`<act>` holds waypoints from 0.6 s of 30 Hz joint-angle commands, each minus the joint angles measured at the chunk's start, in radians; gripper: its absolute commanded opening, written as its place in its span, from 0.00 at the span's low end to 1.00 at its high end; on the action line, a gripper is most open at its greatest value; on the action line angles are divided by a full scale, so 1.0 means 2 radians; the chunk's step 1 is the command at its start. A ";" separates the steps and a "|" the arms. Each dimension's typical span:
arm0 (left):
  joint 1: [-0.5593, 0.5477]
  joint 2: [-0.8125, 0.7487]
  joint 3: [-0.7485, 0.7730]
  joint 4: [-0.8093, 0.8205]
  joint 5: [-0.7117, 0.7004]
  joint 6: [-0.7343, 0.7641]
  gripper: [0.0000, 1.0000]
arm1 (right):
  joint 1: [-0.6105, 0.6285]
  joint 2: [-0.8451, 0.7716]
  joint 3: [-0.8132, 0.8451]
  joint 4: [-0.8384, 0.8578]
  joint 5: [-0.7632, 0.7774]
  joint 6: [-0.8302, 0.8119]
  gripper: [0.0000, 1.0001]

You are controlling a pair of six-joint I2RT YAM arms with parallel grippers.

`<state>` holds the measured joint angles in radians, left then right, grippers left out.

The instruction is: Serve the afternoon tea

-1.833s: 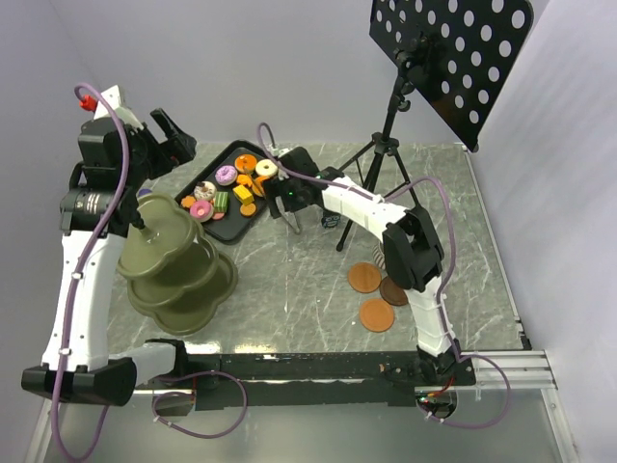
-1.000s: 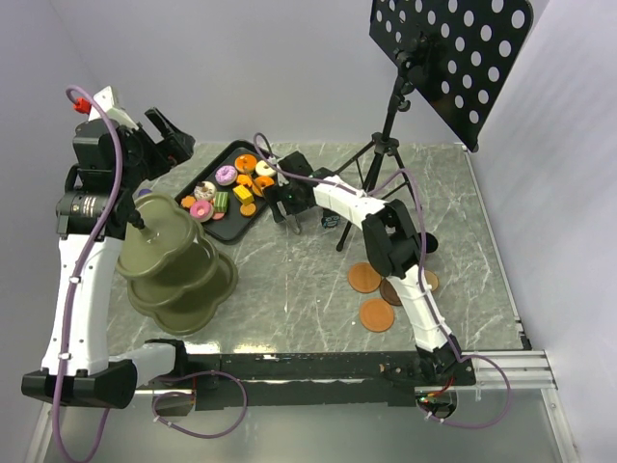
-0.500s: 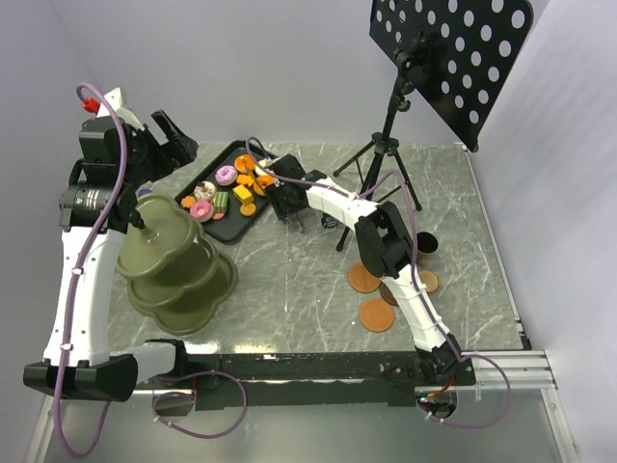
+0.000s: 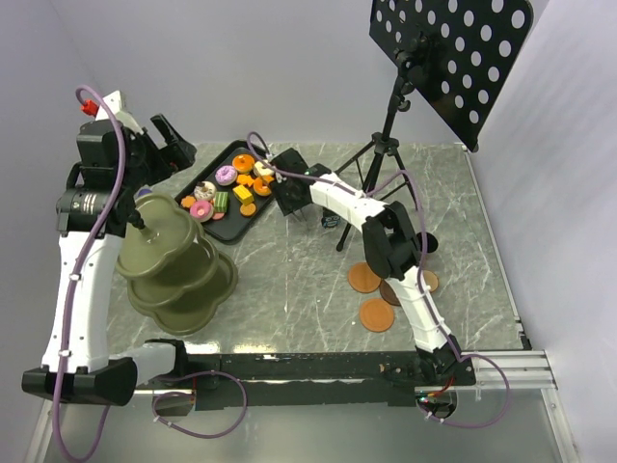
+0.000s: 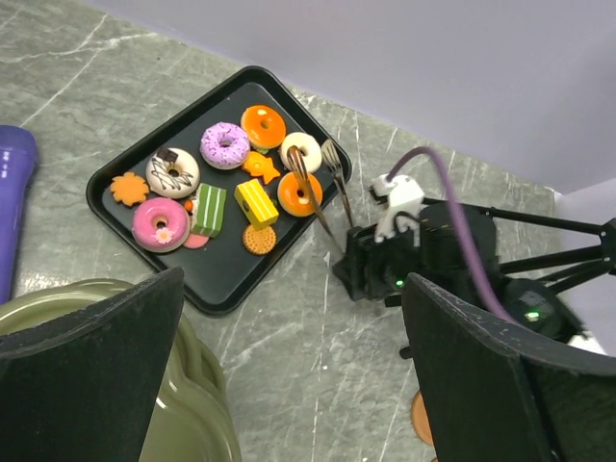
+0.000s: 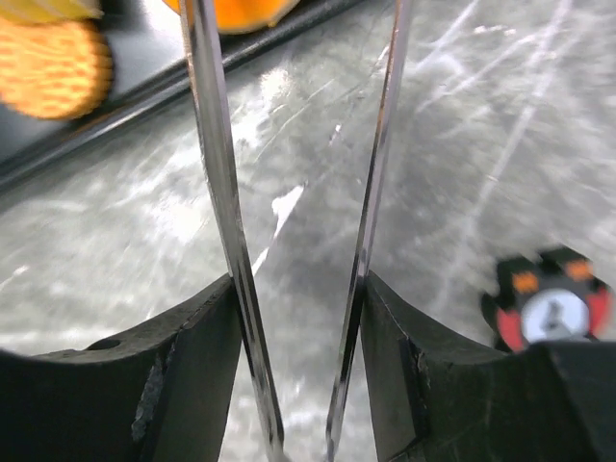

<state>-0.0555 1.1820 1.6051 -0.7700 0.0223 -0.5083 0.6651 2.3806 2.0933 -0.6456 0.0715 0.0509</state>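
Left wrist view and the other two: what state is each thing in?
Left gripper: open, empty.
Right gripper: shut on the tongs.
Tongs: held, tips apart, over the white donut.
Tray: loaded with pastries.
Tiered stand: empty on every tier in view.
Front saucer: bare, nothing on it.

I'm working in a robotics lab cell, not a real tearoom. Blank pale walls (image 4: 241,68) box in a marble-look table (image 4: 289,280). A perforated black panel (image 4: 453,48) on a tripod (image 4: 384,159) stands far right, purple cables (image 4: 198,391) trail along the near edge, and the donuts (image 5: 224,145) are toys.
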 commanded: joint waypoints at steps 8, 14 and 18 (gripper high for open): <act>-0.015 -0.046 0.000 -0.002 -0.010 0.023 1.00 | 0.003 -0.121 0.003 -0.038 -0.004 0.010 0.55; -0.026 -0.053 0.008 -0.009 -0.039 0.034 1.00 | 0.013 -0.138 0.011 -0.040 -0.007 0.002 0.54; -0.030 -0.054 0.007 -0.010 -0.040 0.036 1.00 | 0.026 -0.155 -0.013 -0.012 -0.033 -0.021 0.53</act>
<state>-0.1051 1.0927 1.6047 -0.7918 -0.0299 -0.4595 0.6807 2.1674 2.0914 -0.7155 0.0532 0.0505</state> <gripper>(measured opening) 0.995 0.542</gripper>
